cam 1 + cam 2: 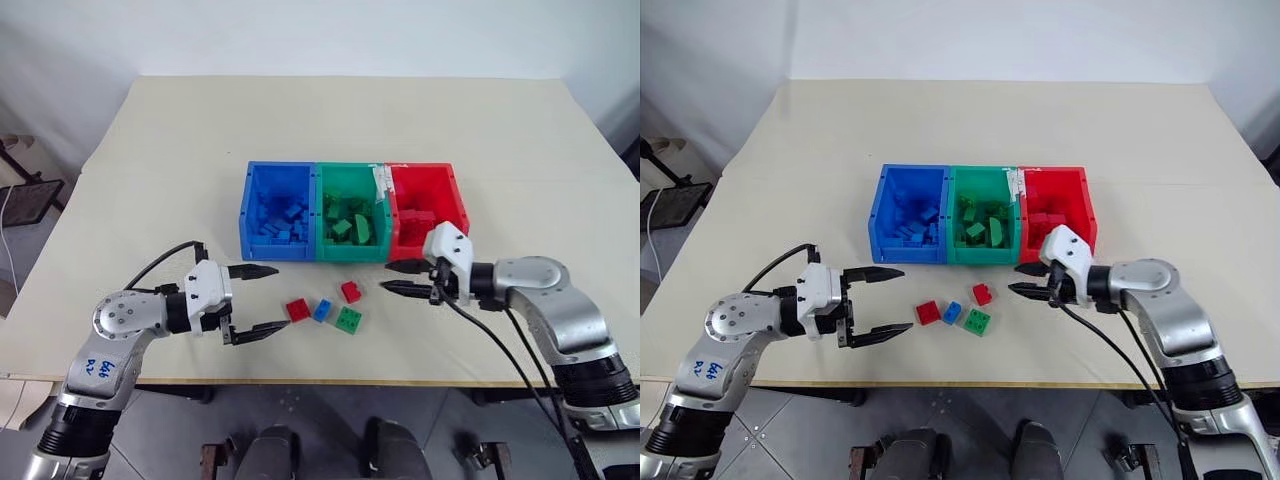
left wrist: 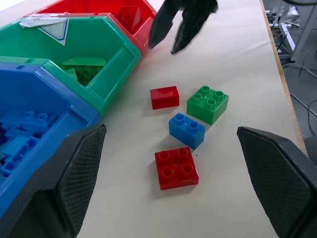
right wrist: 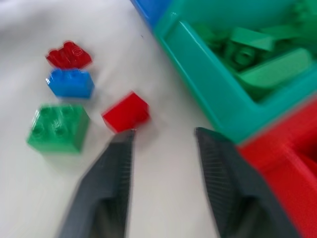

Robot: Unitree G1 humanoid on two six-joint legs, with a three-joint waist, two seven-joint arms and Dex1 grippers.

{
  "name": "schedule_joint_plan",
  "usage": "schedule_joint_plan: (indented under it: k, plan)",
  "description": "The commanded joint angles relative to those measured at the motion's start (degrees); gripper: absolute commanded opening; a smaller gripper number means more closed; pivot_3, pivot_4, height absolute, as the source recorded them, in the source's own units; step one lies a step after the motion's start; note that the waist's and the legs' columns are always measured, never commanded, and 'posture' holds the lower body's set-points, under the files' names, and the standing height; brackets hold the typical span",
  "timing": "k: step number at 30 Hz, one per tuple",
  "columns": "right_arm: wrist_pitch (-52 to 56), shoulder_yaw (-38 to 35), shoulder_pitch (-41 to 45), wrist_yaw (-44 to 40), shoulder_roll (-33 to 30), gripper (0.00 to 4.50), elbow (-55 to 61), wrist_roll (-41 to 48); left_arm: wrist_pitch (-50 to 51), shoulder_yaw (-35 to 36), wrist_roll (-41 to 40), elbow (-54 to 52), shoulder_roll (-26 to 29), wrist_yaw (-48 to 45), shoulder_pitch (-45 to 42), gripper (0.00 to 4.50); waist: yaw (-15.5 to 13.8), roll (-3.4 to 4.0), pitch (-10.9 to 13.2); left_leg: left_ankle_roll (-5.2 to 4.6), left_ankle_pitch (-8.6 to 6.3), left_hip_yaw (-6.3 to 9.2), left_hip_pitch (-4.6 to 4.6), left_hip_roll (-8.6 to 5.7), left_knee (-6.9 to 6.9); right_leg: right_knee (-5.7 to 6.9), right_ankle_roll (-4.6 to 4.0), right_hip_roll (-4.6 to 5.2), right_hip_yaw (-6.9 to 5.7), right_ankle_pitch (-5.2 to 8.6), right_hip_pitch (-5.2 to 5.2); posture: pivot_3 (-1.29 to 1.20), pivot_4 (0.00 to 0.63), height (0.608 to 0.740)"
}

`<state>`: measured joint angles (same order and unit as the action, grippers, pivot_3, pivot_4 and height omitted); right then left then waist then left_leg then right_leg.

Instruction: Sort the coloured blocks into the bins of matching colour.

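While four loose blocks lie between near counter edge and bins, bare counter all round, left gripper spread wide and empty, right gripper part-spread, empty, beside small red block, white label on bin rim unreadable

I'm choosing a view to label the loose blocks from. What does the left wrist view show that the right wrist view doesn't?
Left wrist view alone: the left gripper, open wide, the right gripper seen from ahead, and blue bricks inside the blue bin.

Right wrist view alone: the right gripper from behind its own fingers, jaws apart with nothing between them.

Both: the four loose blocks on the table, namely the studded red block, blue block, green block and plain-faced red block, plus the green bin and red bin.
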<state>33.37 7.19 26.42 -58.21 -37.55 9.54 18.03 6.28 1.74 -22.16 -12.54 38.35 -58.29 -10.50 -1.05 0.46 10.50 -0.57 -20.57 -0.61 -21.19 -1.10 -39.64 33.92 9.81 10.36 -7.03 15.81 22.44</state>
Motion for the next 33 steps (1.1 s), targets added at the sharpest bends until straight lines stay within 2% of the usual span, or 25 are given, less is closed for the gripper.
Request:
schedule_joint_plan:
  k: [1,2,8,15,18,24,29,31,33]
  plan:
    - [4.73,2.21,0.68,3.17,1.80,3.22,3.55,0.26,-0.66,0.74,-0.06,-0.97,-0.07,0.48,0.42,4.50,-0.19,0.00,0.00,0.00,0.00,0.00,-0.01,-0.01,0.00,0.00,0.00,0.01,0.00,0.00,0.00,0.00,0.150,0.740]
    - [5.64,2.64,0.86,4.24,2.60,3.55,3.79,0.14,-0.62,0.81,-0.07,-1.15,-0.04,0.56,0.64,4.50,-0.23,0.00,0.00,0.00,0.00,0.01,-0.02,-0.02,-0.02,0.00,0.00,0.01,0.00,0.00,0.00,0.00,0.150,0.740]
    - [10.15,5.53,2.35,12.91,8.23,3.55,3.85,-2.88,-0.64,1.04,-0.03,-2.29,0.12,1.23,2.21,4.50,0.12,0.00,0.00,0.00,0.00,0.01,-0.02,-0.02,-0.02,0.03,0.00,0.01,0.01,0.00,0.02,0.00,0.150,0.740]
    - [13.24,8.51,3.40,13.40,5.69,3.55,4.87,-5.19,-0.71,1.03,0.06,-2.65,0.22,1.76,2.71,4.50,-0.06,0.00,0.00,0.01,0.00,0.01,-0.01,-0.03,-0.01,0.03,0.00,0.01,0.01,0.00,0.02,0.00,0.150,0.740]
    - [13.91,9.16,4.09,12.86,4.49,2.96,4.85,-5.66,-0.81,1.02,0.13,-2.54,0.21,1.81,2.66,4.50,0.02,0.00,0.00,0.01,0.00,0.01,-0.01,-0.02,-0.01,0.04,0.00,0.00,0.01,0.00,0.02,0.00,0.150,0.740]
    - [12.77,8.58,4.43,11.75,3.63,0.99,3.87,-5.58,-1.19,0.90,0.27,-2.13,0.05,1.88,2.39,4.50,0.12,0.00,0.00,0.01,0.00,0.01,-0.01,-0.02,-0.01,0.03,0.00,0.00,0.01,0.00,0.02,0.00,0.150,0.740]
    - [9.00,4.80,3.30,10.48,3.43,0.90,3.76,-3.96,-1.42,0.82,0.06,-1.98,-0.19,1.86,2.25,4.50,0.15,0.00,0.00,0.00,0.00,0.01,-0.01,-0.02,0.00,0.03,0.00,0.00,0.00,0.00,0.03,0.00,0.150,0.740]
    - [4.41,2.81,2.16,8.08,2.26,0.90,3.65,-3.06,-1.66,0.68,-0.07,-1.81,-0.42,1.76,2.08,4.50,0.00,0.00,0.00,0.00,0.00,0.01,-0.01,-0.02,0.00,0.03,0.00,0.00,0.00,0.00,0.02,0.00,0.150,0.740]
    - [0.81,-2.73,0.24,4.43,1.58,0.90,4.66,1.49,-1.78,0.45,-0.71,-1.76,-1.06,1.63,1.64,4.50,-0.17,0.00,0.00,0.00,-0.01,0.01,-0.02,-0.03,0.00,0.02,0.00,0.01,0.00,0.00,0.02,0.00,0.150,0.740]
